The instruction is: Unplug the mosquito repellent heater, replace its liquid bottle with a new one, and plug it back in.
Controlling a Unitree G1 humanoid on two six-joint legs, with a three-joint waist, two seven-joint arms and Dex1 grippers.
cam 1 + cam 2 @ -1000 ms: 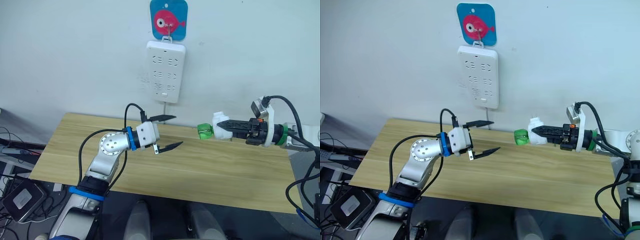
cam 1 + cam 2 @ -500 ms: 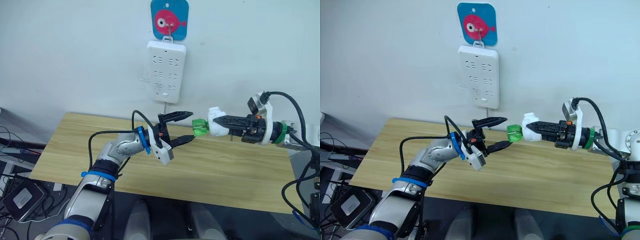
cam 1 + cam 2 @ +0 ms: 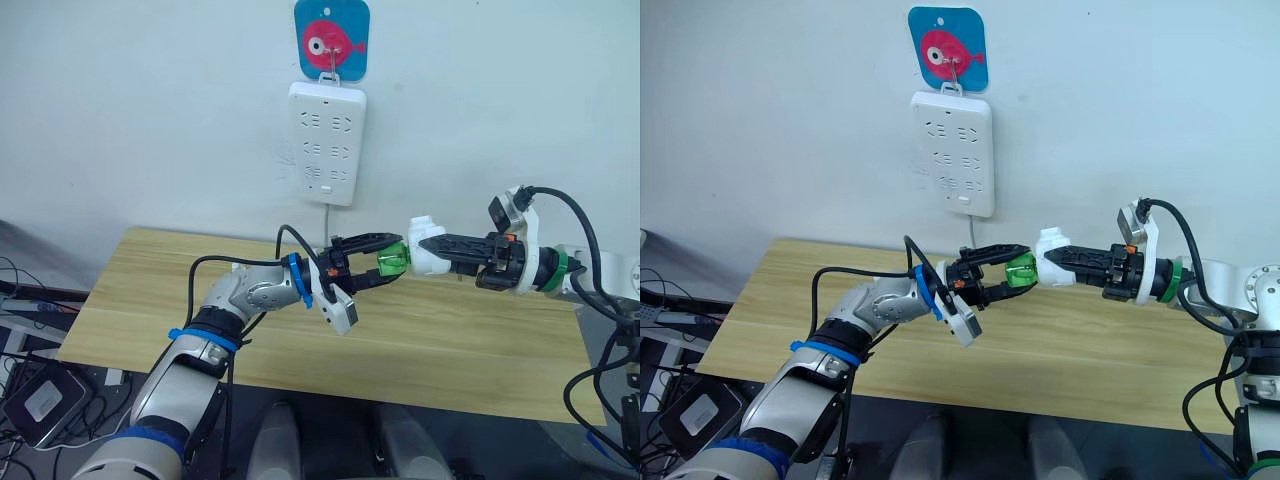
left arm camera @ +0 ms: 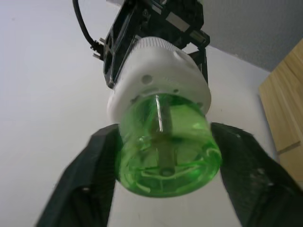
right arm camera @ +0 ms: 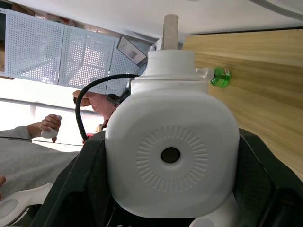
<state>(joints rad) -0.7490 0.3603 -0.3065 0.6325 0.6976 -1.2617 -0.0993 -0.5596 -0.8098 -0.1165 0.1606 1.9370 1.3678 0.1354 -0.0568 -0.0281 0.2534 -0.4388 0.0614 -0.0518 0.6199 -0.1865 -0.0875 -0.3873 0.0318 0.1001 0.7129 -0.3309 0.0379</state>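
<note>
My right gripper (image 3: 440, 246) is shut on the mosquito repellent heater (image 3: 420, 256), a small white rounded unit with a round hole on its face (image 5: 170, 154), held in the air above the table. Its liquid bottle (image 3: 389, 263), translucent green with a thin wick inside (image 4: 165, 151), sticks out of the heater toward my left arm. My left gripper (image 3: 395, 258) has one black finger on each side of this bottle, pressed against it. The new one (image 5: 218, 75), green with a whitish cap, lies on the wooden table in the right wrist view.
A tall white power strip (image 3: 327, 143) hangs on the wall under a blue fish hook (image 3: 331, 38), behind and above both grippers. The wooden table (image 3: 150, 300) spreads below the arms. A person's hand (image 5: 49, 124) shows in the background of the right wrist view.
My left gripper has reached right and up from the table's middle to the bottle and narrowed onto it. The right gripper has brought the heater slightly left toward it.
</note>
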